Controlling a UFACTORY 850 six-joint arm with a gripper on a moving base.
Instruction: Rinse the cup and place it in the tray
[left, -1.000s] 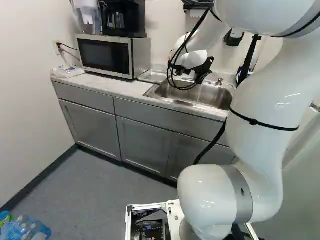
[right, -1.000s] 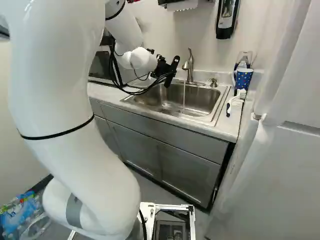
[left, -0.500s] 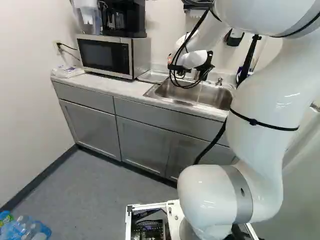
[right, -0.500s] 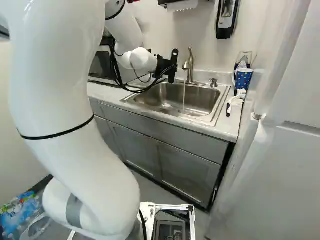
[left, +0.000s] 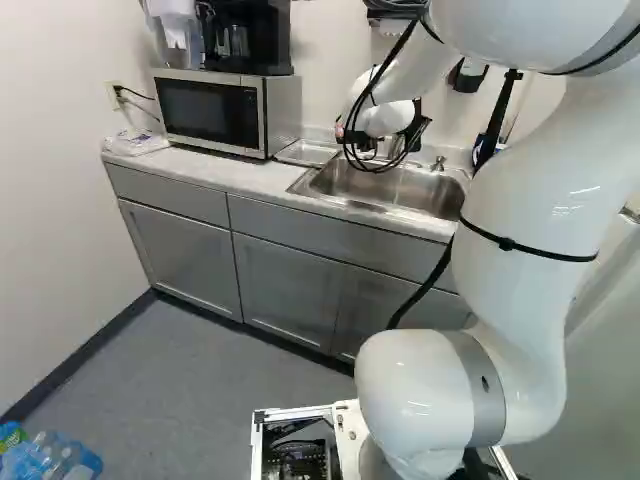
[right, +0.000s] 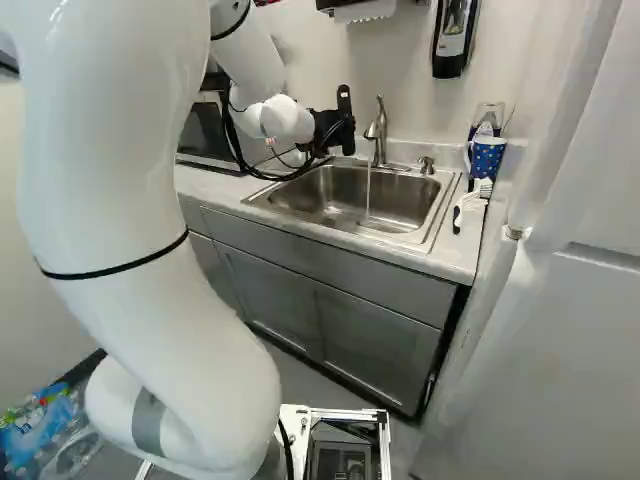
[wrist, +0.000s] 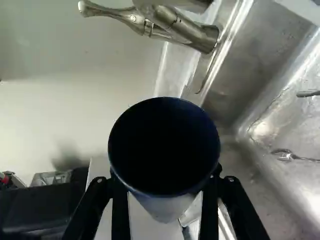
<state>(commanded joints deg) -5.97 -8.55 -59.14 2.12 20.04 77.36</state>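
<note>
"Clasping is being done by the tool, right above the far left part of the sink! In the wrist view the cup is caught between its two fingers, one pressed to each side."

"And how is the cup turned?"

"Its dark blue mouth is pointed at the wrist camera, and some pale outer wall is shown below the rim. In the base views it can't be picked out."

"What about the faucet? Is water being run?"

"It is! A thin stream is being poured into the basin, to the right of the tool, and the two are kept apart by a gap."

"The tray, then?"

"A shallow metal one is set on the surface, between the sink and the microwave to its left. The coffee maker is perched on top of the microwave."

"And over on the right?"

"A dotted blue mug is placed at the far right, with a brush laid nearer, beside the sink."
</note>
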